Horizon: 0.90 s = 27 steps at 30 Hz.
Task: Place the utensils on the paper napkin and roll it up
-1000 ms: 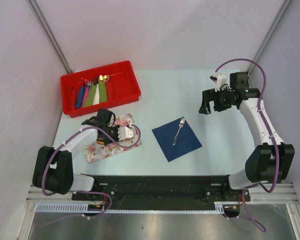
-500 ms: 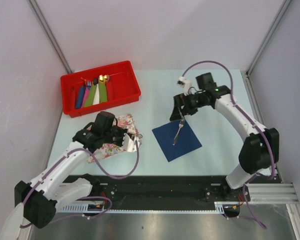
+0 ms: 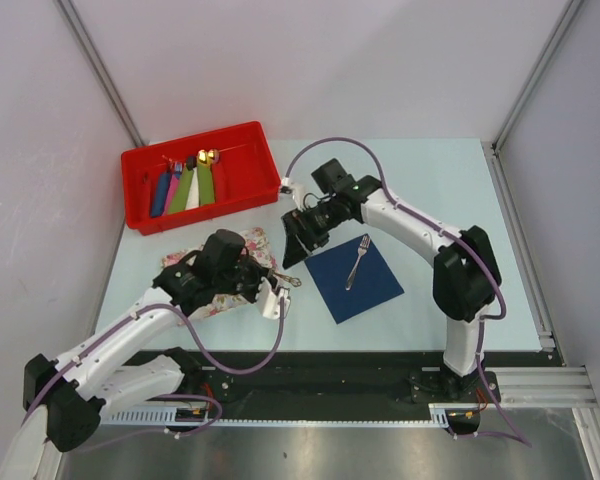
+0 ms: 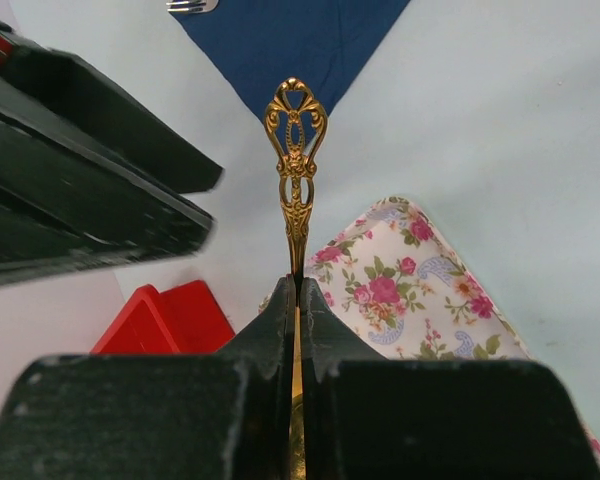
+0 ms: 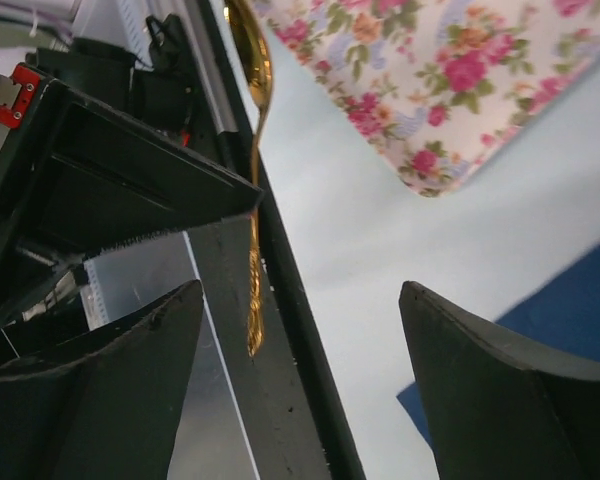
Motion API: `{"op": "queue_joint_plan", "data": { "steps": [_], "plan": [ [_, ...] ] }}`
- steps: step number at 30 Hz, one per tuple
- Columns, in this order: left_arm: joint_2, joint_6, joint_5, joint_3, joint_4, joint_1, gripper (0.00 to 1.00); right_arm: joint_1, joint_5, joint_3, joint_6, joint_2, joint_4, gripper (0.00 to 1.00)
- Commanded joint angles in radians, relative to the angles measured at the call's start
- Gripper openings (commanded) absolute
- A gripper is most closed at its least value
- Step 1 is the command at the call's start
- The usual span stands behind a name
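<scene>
Right end effector (image 5: pixel 302 290) swung toward one spoon (image 4: pixel 296 190); one fork (image 3: pixel 357 262) tops one napkin (image 3: pixel 370 285).

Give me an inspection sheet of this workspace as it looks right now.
Surface: pale blue table, flat.
Job's things: navy napkin lies flat, fork on it; gold spoon held above the table.
Clutter: red bin of coloured rolls; floral tray.
Grippers: left gripper shut on the spoon; right gripper open, close to its handle.
Cables: purple cables loop along both arms.
Surroundings: plain pale walls.

Overhead; wrist close-ups, likely shared spoon (image 4: pixel 296 170)
</scene>
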Motion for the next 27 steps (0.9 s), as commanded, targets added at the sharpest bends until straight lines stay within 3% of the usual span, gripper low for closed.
{"op": "queue_joint_plan", "data": {
  "steps": [1,7,9,13,15,16,18,19,20,23,26,27],
  "plan": [
    [-0.031,-0.017,0.003,0.004,0.04,-0.021,0.0,0.046,-0.064,0.06,0.008,0.04,0.007,0.81],
    [-0.031,-0.023,0.003,0.002,0.065,-0.032,0.0,0.094,-0.079,0.063,0.005,0.069,0.004,0.7],
    [-0.034,-0.023,0.006,0.002,0.065,-0.038,0.0,0.102,-0.082,0.061,0.012,0.073,0.007,0.61],
    [-0.04,-0.023,0.005,-0.001,0.083,-0.045,0.0,0.108,-0.11,0.06,0.014,0.069,0.007,0.33],
    [-0.038,-0.054,-0.009,-0.001,0.115,-0.049,0.0,0.108,-0.121,0.052,0.014,0.06,0.012,0.05],
    [-0.04,-0.074,-0.017,-0.002,0.135,-0.052,0.0,0.11,-0.122,0.049,0.014,0.054,0.013,0.0],
    [-0.049,-0.145,-0.052,-0.007,0.197,-0.055,0.01,0.102,-0.132,0.043,0.014,0.028,0.03,0.0],
    [-0.052,-0.175,-0.067,-0.007,0.215,-0.056,0.08,0.096,-0.144,0.04,0.04,0.018,0.039,0.0],
    [-0.057,-0.208,-0.096,-0.004,0.244,-0.058,0.29,0.087,-0.151,0.034,0.049,0.009,0.05,0.0],
    [-0.068,-0.357,-0.132,0.034,0.263,-0.055,0.62,0.035,-0.165,0.031,0.084,-0.032,0.077,0.0],
    [-0.086,-0.541,-0.146,0.084,0.299,-0.038,0.83,-0.045,-0.168,0.009,0.194,-0.089,0.16,0.0],
    [-0.09,-0.671,-0.156,0.105,0.325,-0.03,0.86,-0.067,-0.167,-0.018,0.234,-0.13,0.251,0.0]
  ]
}}
